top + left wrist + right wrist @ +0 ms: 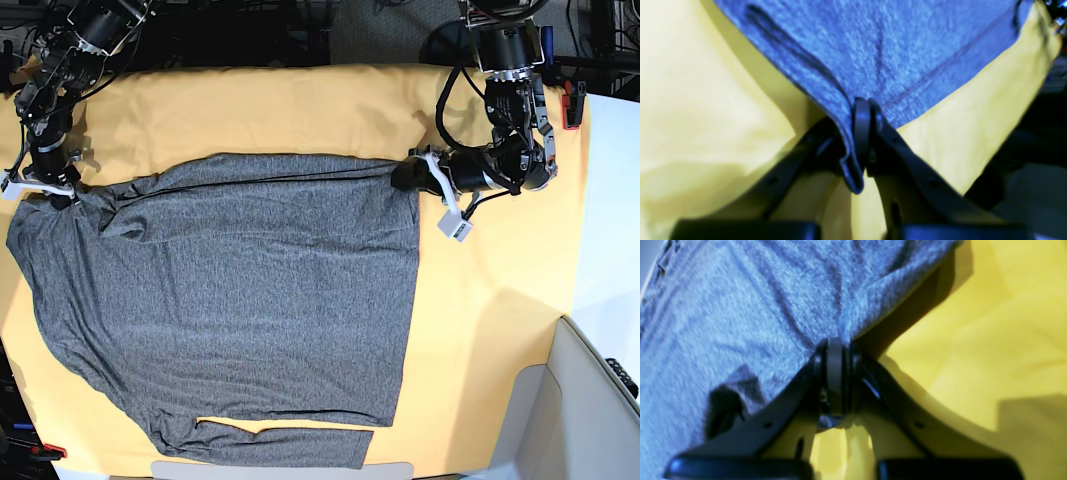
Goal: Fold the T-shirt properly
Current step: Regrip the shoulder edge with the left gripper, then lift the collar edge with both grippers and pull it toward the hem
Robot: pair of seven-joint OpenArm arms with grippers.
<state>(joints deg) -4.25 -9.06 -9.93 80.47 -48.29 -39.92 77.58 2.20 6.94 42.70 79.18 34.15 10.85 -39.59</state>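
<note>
Now both far corners are gripped: left fingers (pixel 863 133) pinch the heathered dark grey knit T-shirt (pixel 240 300) at far right, right fingers (pixel 835 373) at far left, shirt spread on the yellow-clothed desk (pixel 480 300). Lift evenly, keep the edge taut, bring it nearward.

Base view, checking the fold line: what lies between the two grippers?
The T-shirt's far edge spans the stretch, pinched by the right gripper and the left gripper, over the yellow cloth. The base view shows it.
</note>
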